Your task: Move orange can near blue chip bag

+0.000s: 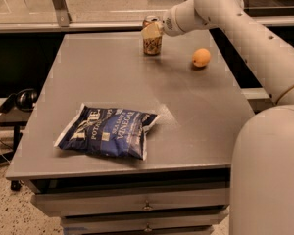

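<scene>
Your end effector [153, 31] meets the can [152, 45] at the desk's [112, 77] far edge. Gripping or not, I cannot tell, so confirm hold, then carry it upright toward the bag [108, 135].

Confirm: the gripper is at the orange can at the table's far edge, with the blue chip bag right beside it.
Not beside it: the camera view shows the blue chip bag at the near left, far from the orange can. The gripper is at the can.

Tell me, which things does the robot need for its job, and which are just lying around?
For the job: orange can, blue chip bag, and the hand, right at the can.
Just lying about: orange fruit on the table, headphones beside it.
</scene>
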Available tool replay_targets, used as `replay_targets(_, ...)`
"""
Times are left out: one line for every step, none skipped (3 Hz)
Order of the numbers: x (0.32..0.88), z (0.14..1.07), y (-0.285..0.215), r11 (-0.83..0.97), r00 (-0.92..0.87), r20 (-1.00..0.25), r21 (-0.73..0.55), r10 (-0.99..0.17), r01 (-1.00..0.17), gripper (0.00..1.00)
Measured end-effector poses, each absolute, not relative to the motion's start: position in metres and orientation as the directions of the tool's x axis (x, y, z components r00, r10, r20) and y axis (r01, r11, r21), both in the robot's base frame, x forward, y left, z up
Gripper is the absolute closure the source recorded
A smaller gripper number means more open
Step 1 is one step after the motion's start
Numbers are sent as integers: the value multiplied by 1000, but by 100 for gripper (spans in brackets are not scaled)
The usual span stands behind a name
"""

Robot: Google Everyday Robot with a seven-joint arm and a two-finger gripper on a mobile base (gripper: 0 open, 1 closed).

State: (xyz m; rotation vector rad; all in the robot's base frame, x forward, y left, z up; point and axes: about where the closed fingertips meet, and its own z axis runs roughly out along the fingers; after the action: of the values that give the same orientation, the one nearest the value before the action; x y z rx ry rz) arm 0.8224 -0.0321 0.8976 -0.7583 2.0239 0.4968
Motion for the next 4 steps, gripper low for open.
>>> replay_targets(792,920,-33,651,-392,-860,97,-325,-753,89)
replay_targets(737,947,-50,512,-311,-872,83,-377,-855,100)
replay_targets(676,953,-86,386,-223,-875,45,-431,-921,100)
replay_targets(619,934,-128,301,-189,-855,41,-483,-953,100)
